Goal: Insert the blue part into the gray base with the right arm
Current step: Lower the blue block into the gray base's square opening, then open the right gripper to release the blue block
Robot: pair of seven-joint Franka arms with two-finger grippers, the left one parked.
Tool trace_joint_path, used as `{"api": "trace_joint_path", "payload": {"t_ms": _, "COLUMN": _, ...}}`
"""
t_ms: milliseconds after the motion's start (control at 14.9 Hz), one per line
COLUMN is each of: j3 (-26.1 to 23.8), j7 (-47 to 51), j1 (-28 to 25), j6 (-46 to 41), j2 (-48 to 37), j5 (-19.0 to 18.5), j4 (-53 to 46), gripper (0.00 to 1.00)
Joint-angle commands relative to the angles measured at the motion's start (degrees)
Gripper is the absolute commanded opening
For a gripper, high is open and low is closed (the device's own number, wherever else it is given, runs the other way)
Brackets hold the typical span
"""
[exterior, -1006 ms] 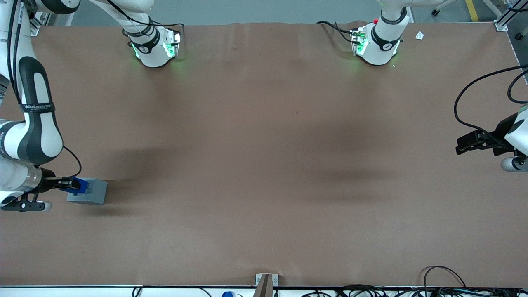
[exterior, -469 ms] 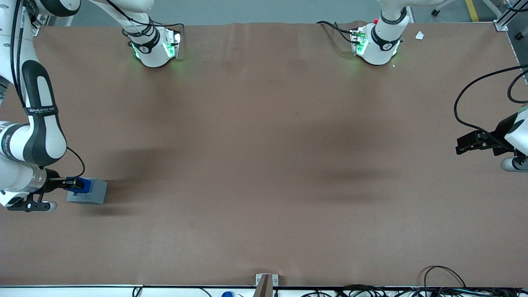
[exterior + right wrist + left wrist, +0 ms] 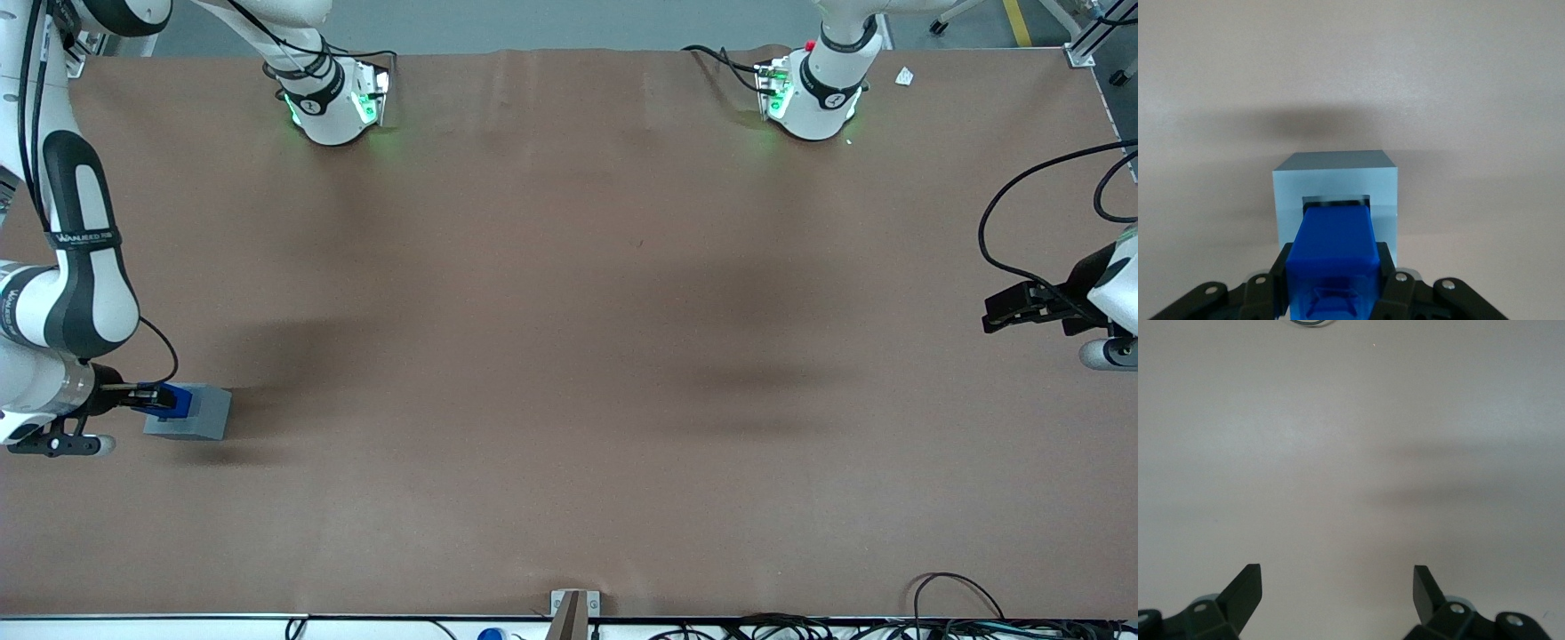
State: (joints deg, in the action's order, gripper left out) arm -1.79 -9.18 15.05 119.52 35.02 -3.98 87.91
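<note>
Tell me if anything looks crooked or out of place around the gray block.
Nothing stands out. The gripper holds the blue part squarely in line with the gray base, its leading end at the recess. The base sits flat on the table.

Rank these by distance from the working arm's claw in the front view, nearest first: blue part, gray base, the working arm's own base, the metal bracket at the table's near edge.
1. blue part, held in the claw.
2. gray base, directly under the part.
3. working arm's base, farther from the camera.
4. metal bracket, at the table's near edge, midway along.
</note>
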Motion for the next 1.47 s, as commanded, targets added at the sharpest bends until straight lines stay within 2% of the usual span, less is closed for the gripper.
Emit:
{"api": "trace_joint_path", "payload": {"t_ms": 0, "j3": -1.0, "j7": 1.3, "j1": 1.0, "j6": 0.7, "j2": 0.4, "j5": -0.5, "j4": 0.0, "gripper": 0.00}}
{"api": "trace_joint_path", "payload": {"t_ms": 1341, "j3": -1.0, "j7": 2.9, "j1": 0.3, "j6": 0.7, "j2": 3.6, "j5": -0.9, "j4": -3.6, "gripper": 0.01}}
{"api": "trace_joint_path", "payload": {"t_ms": 1408, "j3": -1.0, "j7": 3.0, "j1": 0.4, "j6": 0.7, "j2": 3.7, "j5": -0.9, "j4": -3.6, "gripper": 0.06}}
